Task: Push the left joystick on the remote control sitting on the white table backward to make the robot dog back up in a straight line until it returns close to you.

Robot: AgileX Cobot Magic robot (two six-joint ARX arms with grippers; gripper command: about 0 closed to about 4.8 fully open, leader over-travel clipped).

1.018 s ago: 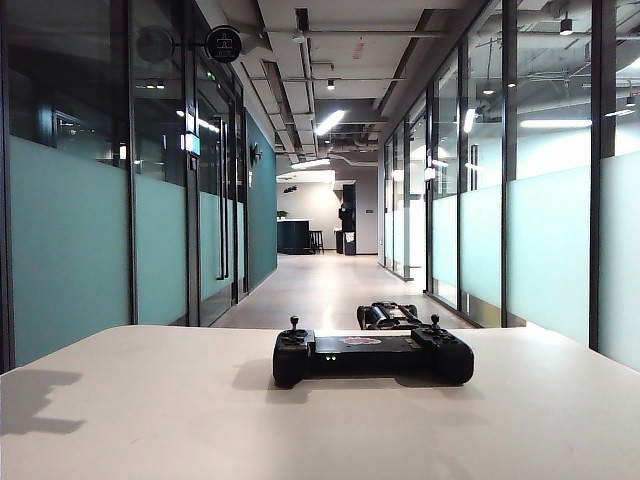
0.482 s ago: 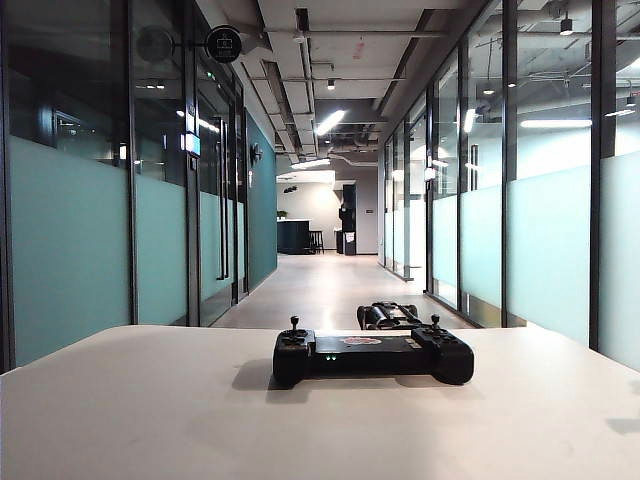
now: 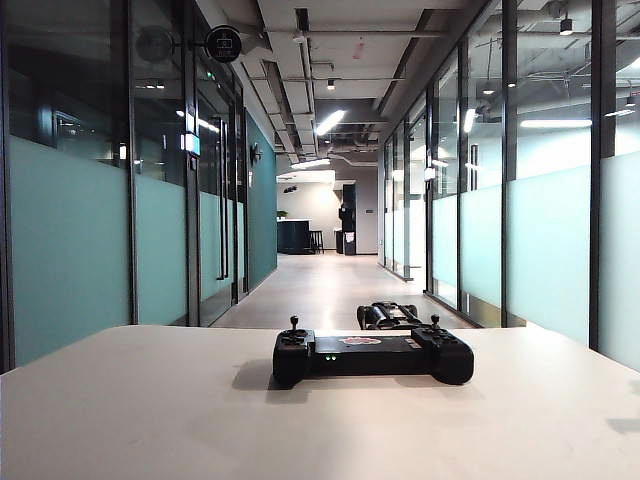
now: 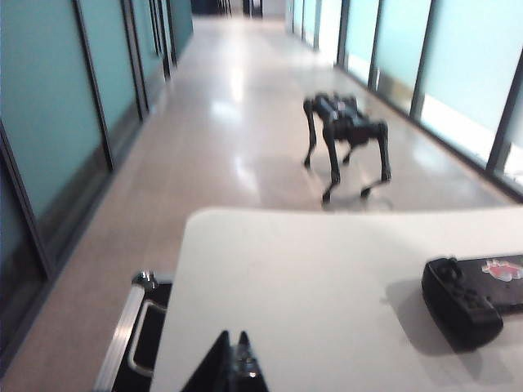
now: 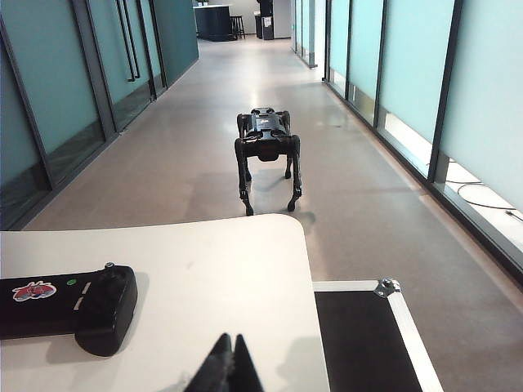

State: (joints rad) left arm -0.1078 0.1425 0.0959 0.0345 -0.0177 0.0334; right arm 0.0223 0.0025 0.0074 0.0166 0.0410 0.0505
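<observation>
Dog [image 5: 267,155]: close beyond table [image 3: 150,410]. Controller [image 3: 372,355]: untouched. Left claw [image 4: 233,363], right claw [image 5: 226,367]: both pressed together, empty, held back near you; leave the left stick [image 3: 293,326] alone.

My black remote control [image 3: 372,356] lies flat mid-way across the white table [image 3: 150,420], its left joystick [image 3: 294,325] upright, while the dark four-legged robot dog [image 5: 267,153] stands just beyond the table's far edge.

Long corridor [image 3: 325,285], frosted teal glass walls [image 3: 70,240], glossy floor, ceiling striplights [image 3: 330,122]
</observation>
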